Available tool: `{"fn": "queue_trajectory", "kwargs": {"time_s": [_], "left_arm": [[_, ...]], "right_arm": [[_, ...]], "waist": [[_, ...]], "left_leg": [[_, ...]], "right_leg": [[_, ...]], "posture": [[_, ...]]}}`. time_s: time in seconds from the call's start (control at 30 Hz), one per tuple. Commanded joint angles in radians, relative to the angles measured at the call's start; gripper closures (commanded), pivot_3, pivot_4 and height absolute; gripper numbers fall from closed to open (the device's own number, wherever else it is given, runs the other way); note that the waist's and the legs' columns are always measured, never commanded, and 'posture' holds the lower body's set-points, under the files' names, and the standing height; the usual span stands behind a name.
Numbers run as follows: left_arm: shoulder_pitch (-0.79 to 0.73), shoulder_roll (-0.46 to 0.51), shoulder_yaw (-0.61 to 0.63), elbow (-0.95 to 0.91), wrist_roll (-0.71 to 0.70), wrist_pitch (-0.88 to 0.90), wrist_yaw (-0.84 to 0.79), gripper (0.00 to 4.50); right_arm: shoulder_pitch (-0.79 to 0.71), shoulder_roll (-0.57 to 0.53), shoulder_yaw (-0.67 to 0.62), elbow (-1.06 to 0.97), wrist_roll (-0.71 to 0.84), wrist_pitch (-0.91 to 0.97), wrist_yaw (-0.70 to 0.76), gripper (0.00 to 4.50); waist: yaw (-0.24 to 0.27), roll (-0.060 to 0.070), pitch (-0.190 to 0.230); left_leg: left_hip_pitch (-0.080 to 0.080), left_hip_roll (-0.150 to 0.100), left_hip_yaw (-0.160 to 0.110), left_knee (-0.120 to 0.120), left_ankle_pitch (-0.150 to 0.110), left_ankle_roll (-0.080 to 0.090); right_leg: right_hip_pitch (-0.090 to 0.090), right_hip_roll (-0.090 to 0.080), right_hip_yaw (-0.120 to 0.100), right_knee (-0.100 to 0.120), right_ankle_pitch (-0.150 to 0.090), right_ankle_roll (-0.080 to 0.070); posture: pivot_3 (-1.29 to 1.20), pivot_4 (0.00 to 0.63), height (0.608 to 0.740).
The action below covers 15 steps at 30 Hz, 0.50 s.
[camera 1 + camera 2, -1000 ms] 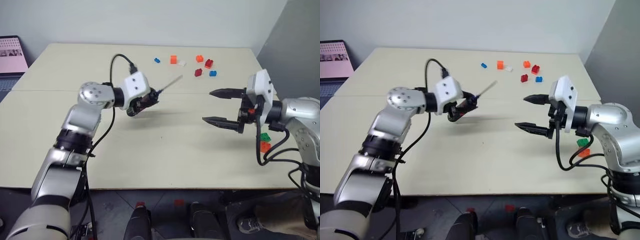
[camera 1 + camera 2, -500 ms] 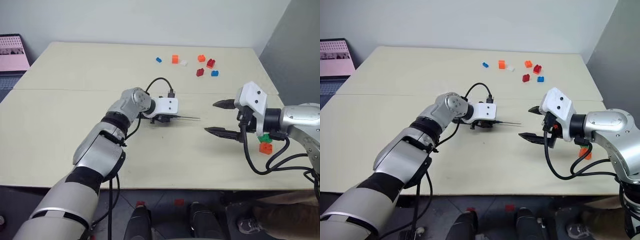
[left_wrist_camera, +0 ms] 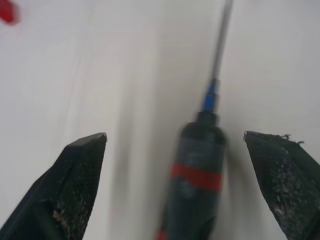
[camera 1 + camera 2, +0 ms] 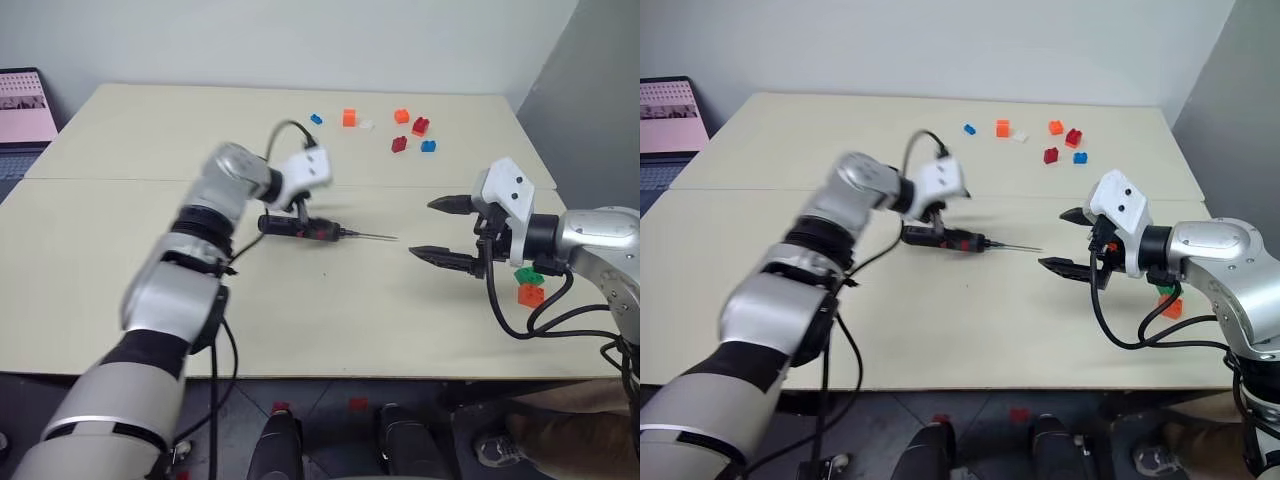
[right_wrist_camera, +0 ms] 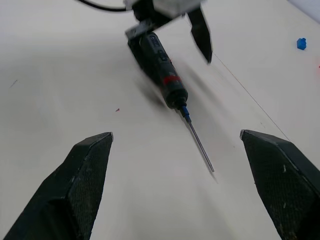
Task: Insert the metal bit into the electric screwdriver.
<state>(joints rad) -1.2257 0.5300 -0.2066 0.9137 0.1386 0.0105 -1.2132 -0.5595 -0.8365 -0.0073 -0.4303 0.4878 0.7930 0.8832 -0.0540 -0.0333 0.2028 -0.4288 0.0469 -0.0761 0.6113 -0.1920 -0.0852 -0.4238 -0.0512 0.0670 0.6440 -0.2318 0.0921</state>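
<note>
The electric screwdriver (image 4: 300,227) lies flat on the beige table (image 4: 120,260), black with a red band. The thin metal bit (image 4: 370,237) sticks out of its nose toward my right gripper (image 4: 422,228). That gripper is open and empty, a short way beyond the bit's tip. My left gripper (image 4: 290,207) hovers just above the tool's rear end, open and holding nothing. In the left wrist view the screwdriver (image 3: 197,185) lies between the spread fingers (image 3: 75,175) with the bit (image 3: 220,45) pointing away. In the right wrist view the screwdriver (image 5: 160,55) and the bit (image 5: 200,147) lie ahead.
Several small coloured bricks (image 4: 400,130) are scattered at the table's far side. A green and an orange brick (image 4: 525,285) sit near the right edge under my right forearm. A pink screen (image 4: 25,105) stands off the table's left.
My left gripper carried the screwdriver with the bit down to the table's middle, then opened, let it go and rose slightly. The right gripper stayed about where it was, open.
</note>
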Motion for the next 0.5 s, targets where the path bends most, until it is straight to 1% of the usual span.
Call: {"fn": "queue_trajectory", "kwargs": {"time_s": [0.03, 0.13, 0.27, 0.37, 0.4, 0.5], "left_arm": [[0.206, 0.161, 0.119, -0.332, -0.063, 0.202, 0.007, 0.02], [0.427, 0.275, 0.220, -0.613, -0.120, 0.360, 0.021, 0.02], [0.679, 0.372, 0.374, -0.868, -0.207, 0.507, 0.034, 0.02], [0.776, 0.404, 0.442, -0.952, -0.270, 0.562, 0.039, 0.02], [0.792, 0.406, 0.456, -0.966, -0.294, 0.572, 0.039, 0.02], [0.840, 0.430, 0.465, -1.007, -0.350, 0.598, 0.008, 0.02]], "right_arm": [[0.023, 0.033, -0.031, 0.043, -0.043, -0.123, -0.026, 0.20], [0.058, 0.032, -0.027, 0.085, -0.070, -0.230, 0.017, 0.20], [0.089, 0.002, -0.056, 0.105, -0.023, -0.272, 0.119, 0.20], [0.097, -0.020, -0.064, 0.117, -0.002, -0.280, 0.169, 0.20], [0.095, -0.024, -0.062, 0.120, 0.001, -0.279, 0.176, 0.20], [0.100, -0.040, -0.062, 0.116, 0.019, -0.254, 0.195, 0.20]], "waist": [[-0.014, 0.000, 0.000], [-0.025, 0.001, 0.000], [-0.009, -0.001, 0.000], [0.004, -0.001, 0.000], [0.007, -0.001, 0.000], [0.013, -0.001, 0.000]], "left_leg": [[0.002, 0.000, 0.000, -0.001, 0.000, 0.000], [0.005, 0.000, 0.000, -0.002, 0.000, 0.000], [0.003, 0.001, -0.001, -0.001, 0.000, 0.000], [0.004, 0.001, -0.001, 0.001, 0.000, 0.000], [0.004, 0.001, -0.001, 0.001, 0.000, 0.000], [0.006, 0.000, 0.000, 0.003, 0.001, 0.000]], "right_leg": [[0.001, 0.000, 0.001, 0.001, 0.000, 0.000], [0.002, 0.000, 0.000, 0.003, 0.000, 0.000], [0.002, 0.000, -0.001, 0.003, 0.000, 0.000], [0.004, 0.000, -0.002, 0.002, -0.001, -0.001], [0.004, 0.000, -0.002, 0.002, -0.003, -0.005], [0.006, -0.001, -0.002, 0.002, -0.002, -0.008]], "posture": [[0.00, 0.150, 0.740], [0.00, 0.150, 0.740], [0.00, 0.150, 0.740], [0.00, 0.150, 0.740], [0.00, 0.150, 0.740], [0.00, 0.150, 0.740]]}}
